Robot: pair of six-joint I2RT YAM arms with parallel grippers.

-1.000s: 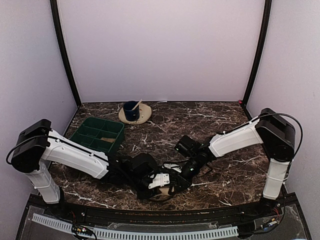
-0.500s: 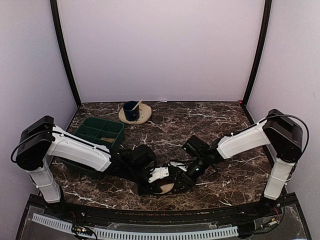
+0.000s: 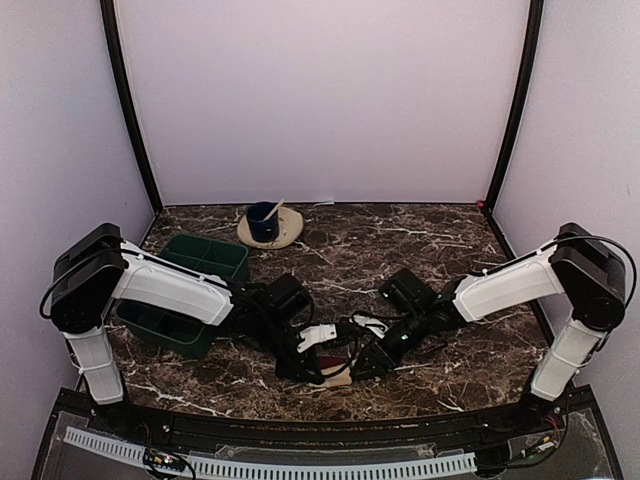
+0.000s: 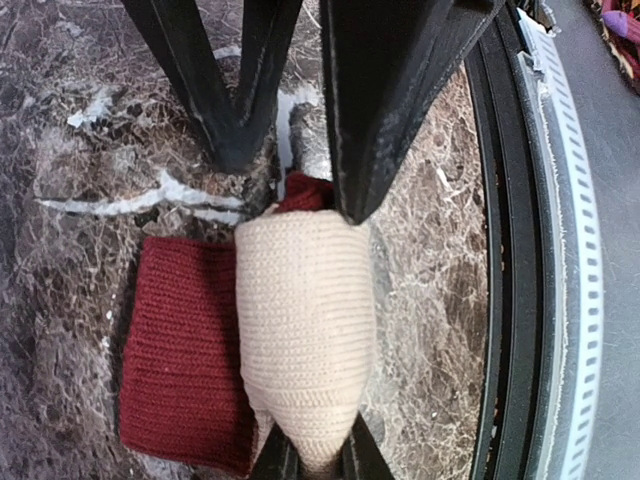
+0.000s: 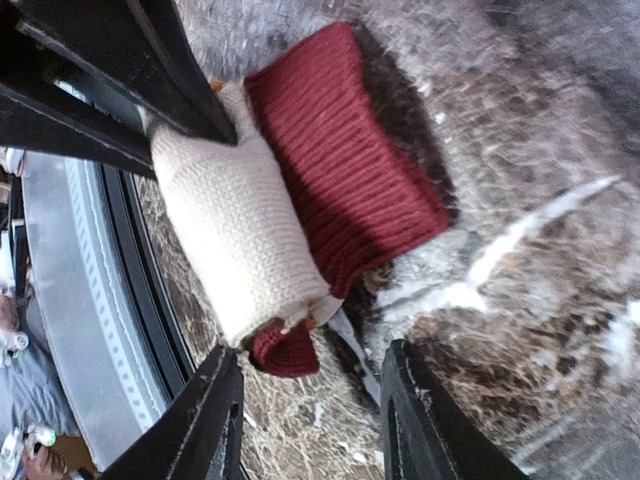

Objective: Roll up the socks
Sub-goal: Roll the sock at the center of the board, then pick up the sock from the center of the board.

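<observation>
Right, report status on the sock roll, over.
Left gripper shut on socks, tan end. Right gripper open at the other end. Tan wrapped over red, red part flat alongside. Green tray far left, not obstructing.

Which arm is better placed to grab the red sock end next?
Probably right: the right gripper is open beside the red end, while the left gripper is shut on the tan roll.

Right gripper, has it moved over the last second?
Yes. The right gripper has pulled back rightward, farther from the blue cup, its jaws now open beside the socks.
</observation>
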